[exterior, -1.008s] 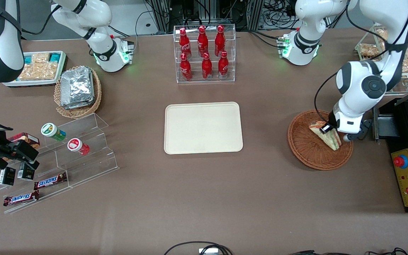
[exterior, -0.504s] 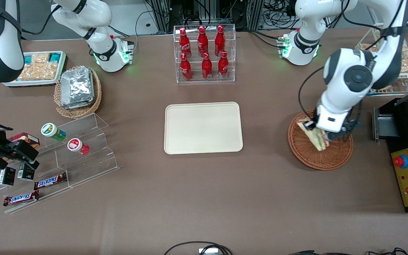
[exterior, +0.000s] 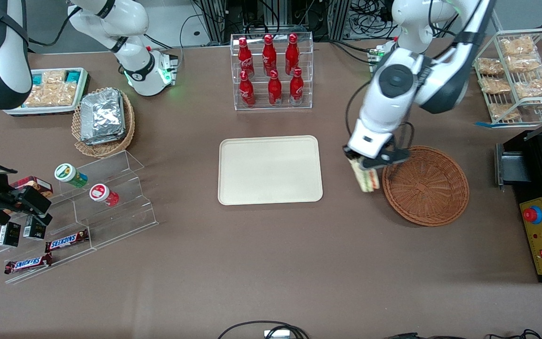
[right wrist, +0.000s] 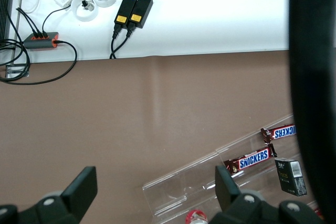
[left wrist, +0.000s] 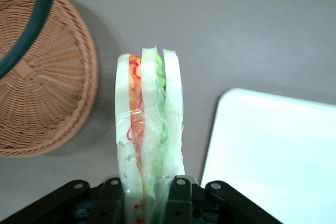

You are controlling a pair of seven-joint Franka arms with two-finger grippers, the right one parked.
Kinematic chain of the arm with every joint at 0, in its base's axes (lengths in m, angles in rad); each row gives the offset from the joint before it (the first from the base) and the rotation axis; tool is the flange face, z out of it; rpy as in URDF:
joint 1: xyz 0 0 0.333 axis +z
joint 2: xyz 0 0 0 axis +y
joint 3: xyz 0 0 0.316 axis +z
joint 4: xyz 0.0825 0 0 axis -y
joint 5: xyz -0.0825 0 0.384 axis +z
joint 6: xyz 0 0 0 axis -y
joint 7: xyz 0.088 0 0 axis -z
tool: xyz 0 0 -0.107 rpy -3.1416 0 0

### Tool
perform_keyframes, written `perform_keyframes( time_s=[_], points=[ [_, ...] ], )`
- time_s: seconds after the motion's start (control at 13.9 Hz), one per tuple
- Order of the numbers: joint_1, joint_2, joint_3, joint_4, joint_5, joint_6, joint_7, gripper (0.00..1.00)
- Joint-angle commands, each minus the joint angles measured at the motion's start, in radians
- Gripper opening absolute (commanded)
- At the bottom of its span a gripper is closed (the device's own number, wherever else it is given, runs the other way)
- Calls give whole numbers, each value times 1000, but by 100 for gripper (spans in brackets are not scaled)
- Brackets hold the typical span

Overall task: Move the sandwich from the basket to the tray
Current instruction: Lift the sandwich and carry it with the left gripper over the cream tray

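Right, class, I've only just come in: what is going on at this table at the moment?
The working arm's gripper is shut on the sandwich, a wrapped wedge, and holds it in the air over bare table between the basket and the tray. The basket now has nothing in it and the tray has nothing on it, so the sandwich is partway through its trip and not yet set down.

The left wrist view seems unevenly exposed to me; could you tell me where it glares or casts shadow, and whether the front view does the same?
Left wrist view: the tray is blown out to near white, the sandwich in the gripper stays sharp, and the basket casts a soft shadow on the table. Front view: even light, the tray showing its cream colour.
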Motion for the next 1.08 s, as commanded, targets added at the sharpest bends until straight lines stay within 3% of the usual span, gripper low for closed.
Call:
perform_keyframes(
  time_s=[0.0, 0.43, 0.58, 0.86, 1.01],
  points=[
    [-75, 69, -22, 31, 97, -14, -23, 0],
    [-238, 319, -22, 76, 369, 60, -283, 0],
    [-273, 391, -22, 104, 409, 70, -319, 0],
    [-319, 483, -19, 147, 421, 80, -336, 0],
    [-323, 516, -16, 149, 472, 95, -337, 0]
  ],
)
